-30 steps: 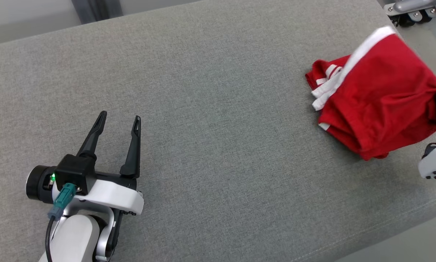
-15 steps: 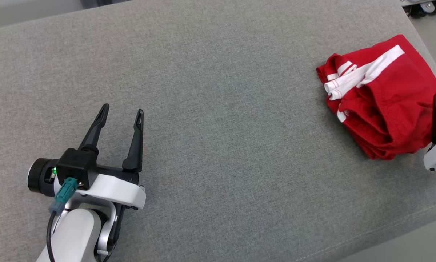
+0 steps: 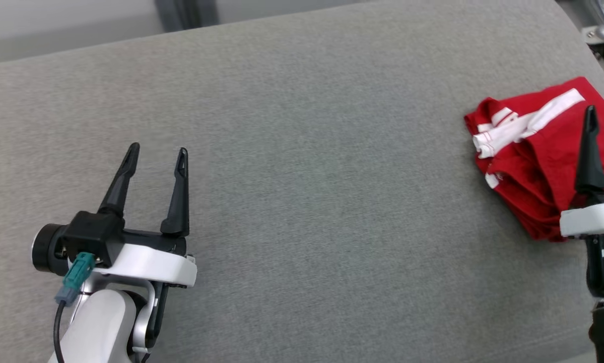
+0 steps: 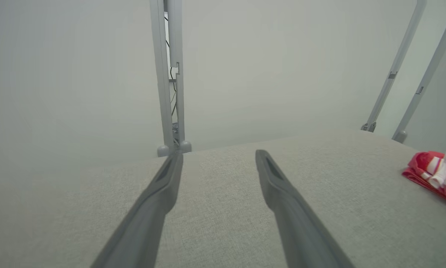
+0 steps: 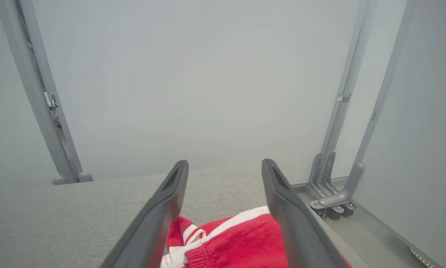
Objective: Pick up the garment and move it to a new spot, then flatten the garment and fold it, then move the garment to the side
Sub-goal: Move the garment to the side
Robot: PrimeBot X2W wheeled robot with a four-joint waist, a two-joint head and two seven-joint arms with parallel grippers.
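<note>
Red cloth with white trim, the garment [image 3: 536, 159] lies loosely folded in a compact bundle at the right end of the grey fabric-covered table [image 3: 307, 151], close to its right edge. The right gripper [image 5: 224, 163] hangs over that same end of the table with its fingers spread wide and nothing pinched; the garment shows below and between them, and contact cannot be judged. The left gripper [image 3: 157, 148] hovers over the table's left part, fingers apart and empty.

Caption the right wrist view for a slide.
Right gripper open over the red garment, which lies folded on the grey fabric surface.
</note>
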